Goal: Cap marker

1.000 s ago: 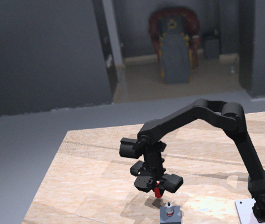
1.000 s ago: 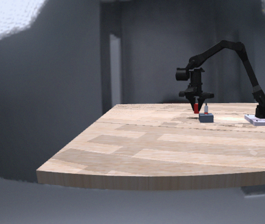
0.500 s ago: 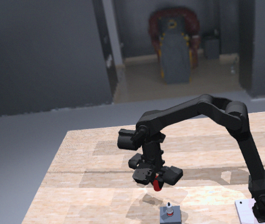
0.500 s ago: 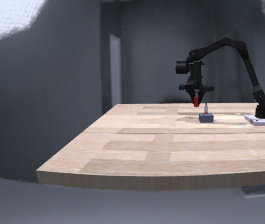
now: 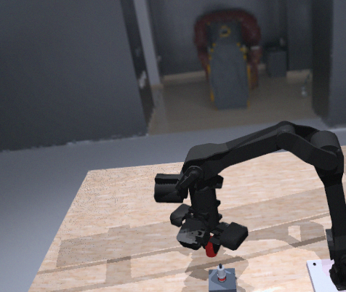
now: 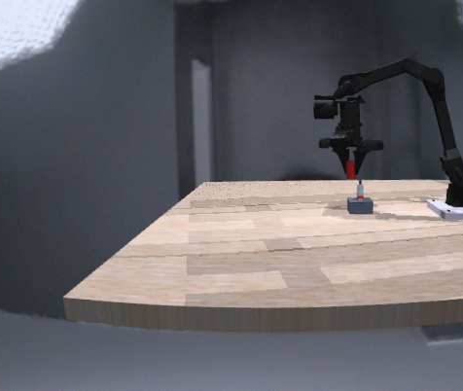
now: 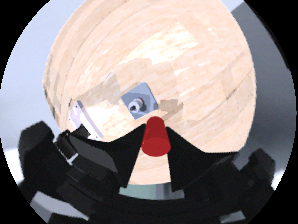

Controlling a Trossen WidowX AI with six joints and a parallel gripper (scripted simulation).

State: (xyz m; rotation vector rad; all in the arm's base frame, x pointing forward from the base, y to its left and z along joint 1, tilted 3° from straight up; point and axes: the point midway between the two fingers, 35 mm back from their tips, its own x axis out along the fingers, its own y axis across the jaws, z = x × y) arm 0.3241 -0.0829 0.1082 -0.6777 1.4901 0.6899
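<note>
While I've got the red cap (image 5: 211,252) (image 6: 350,170) (image 7: 156,145) pinched in the claw (image 5: 212,244) (image 6: 351,168) (image 7: 154,127), here's what counts: the marker (image 5: 221,272) (image 6: 360,190) (image 7: 134,106) is below and off to one side. From the top view it's down the picture and a touch right of the cap; from outside, slightly right, towards the arm's foot; on the wrist view, up and left. So I'd say across first, then straight down. Only one arm to use, and it's right there. The cap hangs about upright, its long axis close to the marker's, so I shouldn't need much tilt. Go down early and I could clip that tip.

Looks-wise, the cap's a plain, smooth red tube; the marker's pale, slim, dark at the tip, with a red band low down. It's standing upright in the blue-grey block (image 5: 222,286) (image 6: 360,206) (image 7: 145,94) on the table (image 5: 123,214) (image 6: 204,279) (image 7: 200,80). Beyond, up the top view, sits a dark red armchair (image 5: 200,33), well out of play.
</note>
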